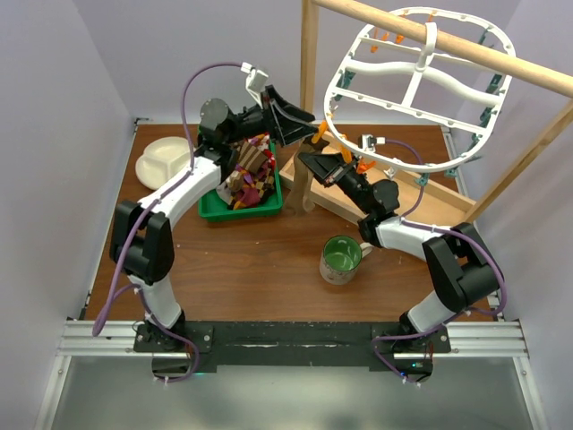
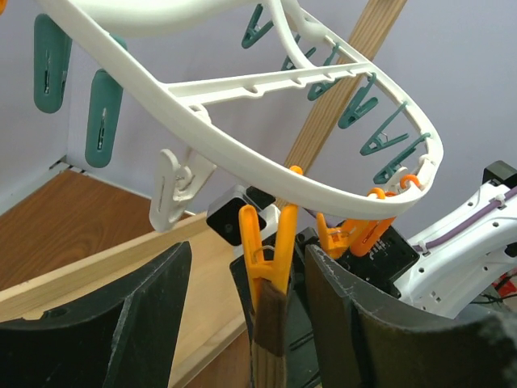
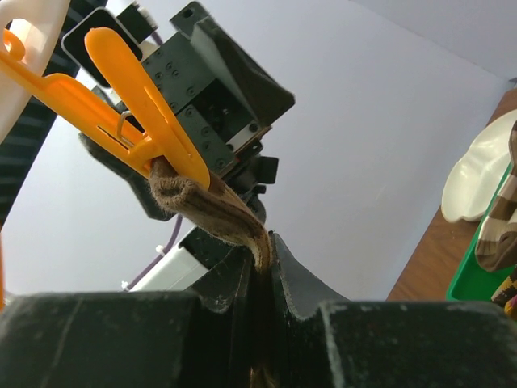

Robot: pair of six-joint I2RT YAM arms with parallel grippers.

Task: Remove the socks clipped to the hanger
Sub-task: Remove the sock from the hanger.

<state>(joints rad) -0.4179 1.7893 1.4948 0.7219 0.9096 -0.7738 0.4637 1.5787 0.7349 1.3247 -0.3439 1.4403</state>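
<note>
The white oval hanger (image 1: 421,85) hangs from a wooden pole, with teal and orange clips on its rim. One orange clip (image 2: 271,242) on the near rim holds a brown sock (image 2: 272,339) that hangs straight down. My left gripper (image 1: 307,118) is open, with its jaws on either side of that clip and not touching it. My right gripper (image 1: 306,159) is just below the clip, shut on the brown sock (image 3: 214,208) under the orange clip (image 3: 137,97). Several other socks (image 1: 251,175) lie in a green bin.
The green bin (image 1: 213,208) stands left of the wooden frame's base (image 1: 412,204). A white plate (image 1: 161,159) lies at the back left. A green mug (image 1: 340,258) stands in front of the right arm. The wooden post (image 1: 309,54) rises right behind both grippers.
</note>
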